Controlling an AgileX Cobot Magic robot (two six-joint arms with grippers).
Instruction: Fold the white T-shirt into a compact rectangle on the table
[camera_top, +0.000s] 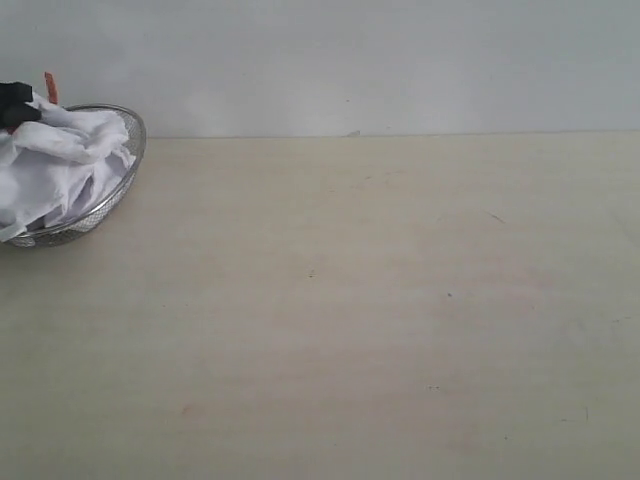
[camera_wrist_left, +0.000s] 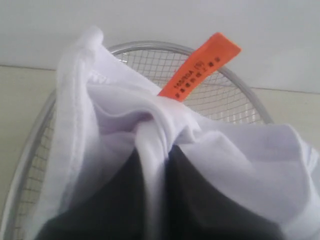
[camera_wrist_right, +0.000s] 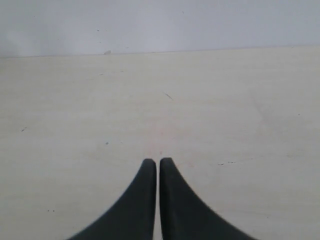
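White T-shirt (camera_wrist_left: 115, 115): soft cotton with a ribbed hem, crumpled into a heap. One ropy fold runs between the two matt black fingers (camera_wrist_left: 205, 200) of the left gripper (camera_wrist_left: 152, 162), which is clenched on that fold. Orange neck tag (camera_wrist_left: 200, 65): stiff flat strip, small dark print, sticking up out of the pinched cloth.

Heap sits in a round wire-mesh metal basket (camera_top: 133, 150) with a shiny rim and fine square grid; cloth bulges above the rim.

Exterior view: basket at 10 o'clock, cut by the frame edge; left gripper at 11 o'clock of the heap.

Table (camera_top: 350, 300): pale beige wood grain, a few dark specks, broad and flat.

Right gripper (camera_wrist_right: 158, 165): curved black jaws clenched tip to tip over the tabletop.

Plain white wall (camera_top: 350, 60) behind.
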